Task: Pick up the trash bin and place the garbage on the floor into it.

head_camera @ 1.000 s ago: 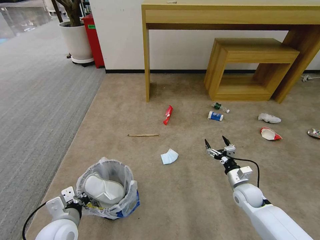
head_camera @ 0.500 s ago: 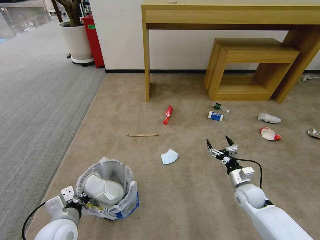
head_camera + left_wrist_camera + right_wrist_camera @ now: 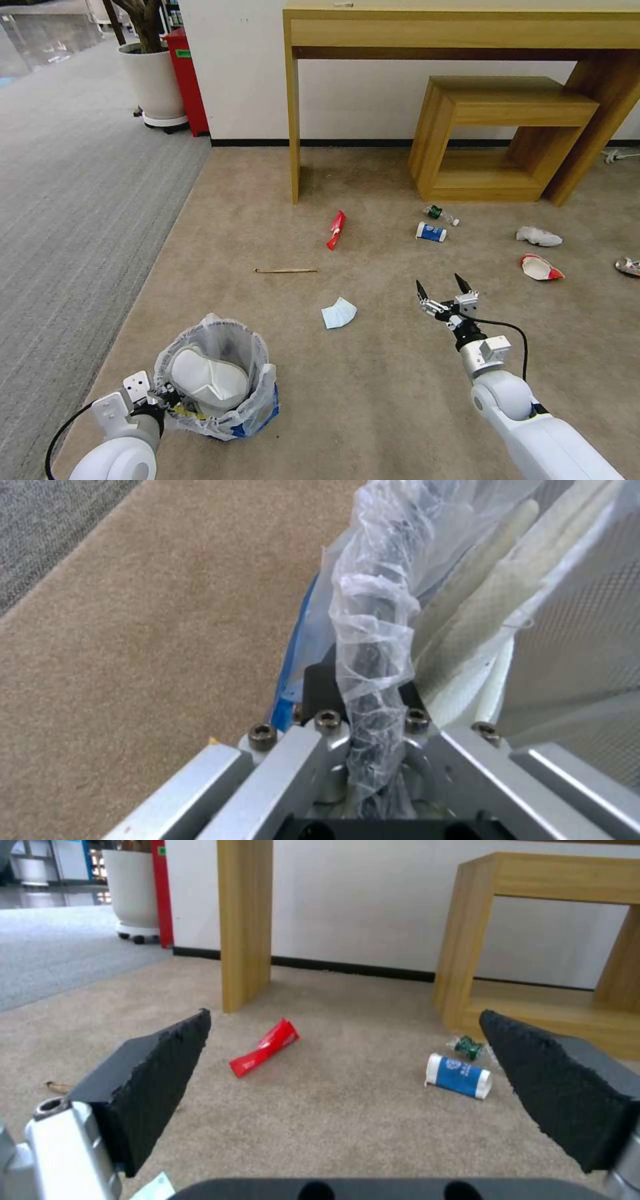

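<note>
a: where's the trash bin (image 3: pixel 215 377) right now?

b: low on the beige carpet (image 3: pixel 373 393) at the robot's left, with the left hand (image 3: pixel 162 399) clamped on its rim. in the left wrist view the crinkly plastic bag (image 3: pixel 373 630) is bunched between the jaws along with the rim. a white slipper (image 3: pixel 208 377) already sits inside.

a: how will it carry?

b: i'd judge it light, but the bag is slick and soft. a hold on film alone could slide, so the pinch wants the stiff rim under it.

a: and the right hand (image 3: pixel 443 293)?

b: spread wide, holding nothing, hovering over the carpet to the right of the blue face mask (image 3: pixel 338 312). its wrist view looks past both pads at the red wrapper (image 3: pixel 264 1048) and the blue-white cup (image 3: pixel 459 1076), with a tiny bottle (image 3: pixel 467 1046) just beyond the cup.

a: what's nearest to grab?

b: the mask, probably. it's thin, limp and lying flat, so i'd pinch a raised fold or an edge.

a: the others?

b: the wooden stick (image 3: pixel 287 270) is stiff but very thin, so take it across its middle. the cup looks light and crushable, and lying on its side it may roll, so grip gently across the body. the white tissue (image 3: pixel 539 236) is soft, so any bunched part will do. the red-white paper cup (image 3: pixel 541 267) looks flattened; a lifted edge is my guess. all of these lie well apart, short of the wooden desk (image 3: pixel 460 30).
</note>
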### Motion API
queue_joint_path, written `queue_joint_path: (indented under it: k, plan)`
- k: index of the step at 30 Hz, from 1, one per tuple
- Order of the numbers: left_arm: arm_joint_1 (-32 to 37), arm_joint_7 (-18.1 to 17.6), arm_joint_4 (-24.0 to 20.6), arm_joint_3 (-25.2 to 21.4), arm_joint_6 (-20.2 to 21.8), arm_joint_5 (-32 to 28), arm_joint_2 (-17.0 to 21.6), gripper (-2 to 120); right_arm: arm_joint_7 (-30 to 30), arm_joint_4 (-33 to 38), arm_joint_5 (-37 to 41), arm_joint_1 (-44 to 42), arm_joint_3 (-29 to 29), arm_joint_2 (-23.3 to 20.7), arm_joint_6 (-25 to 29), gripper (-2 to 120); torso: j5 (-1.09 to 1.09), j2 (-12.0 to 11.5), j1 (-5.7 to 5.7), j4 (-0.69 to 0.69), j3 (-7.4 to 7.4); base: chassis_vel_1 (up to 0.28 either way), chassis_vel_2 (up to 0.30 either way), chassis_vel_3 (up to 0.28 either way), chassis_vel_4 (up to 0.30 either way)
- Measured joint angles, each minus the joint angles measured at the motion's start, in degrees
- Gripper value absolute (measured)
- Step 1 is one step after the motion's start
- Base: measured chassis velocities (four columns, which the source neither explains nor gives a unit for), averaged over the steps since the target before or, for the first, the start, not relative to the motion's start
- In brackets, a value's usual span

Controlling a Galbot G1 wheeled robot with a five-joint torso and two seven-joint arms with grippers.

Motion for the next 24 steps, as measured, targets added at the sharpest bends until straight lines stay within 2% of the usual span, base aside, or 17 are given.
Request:
queue_joint_path:
  k: [24]
  plan:
    - [-1.0,-1.3,-2.5,-5.9,1.0,-6.1,2.8,0,1.6,1.5,-0.5,-1.1,1.1,-0.1,-1.4,100,-0.01,0.0,0.0,0.0,0.0,0.0,0.0,0.0,0.0]
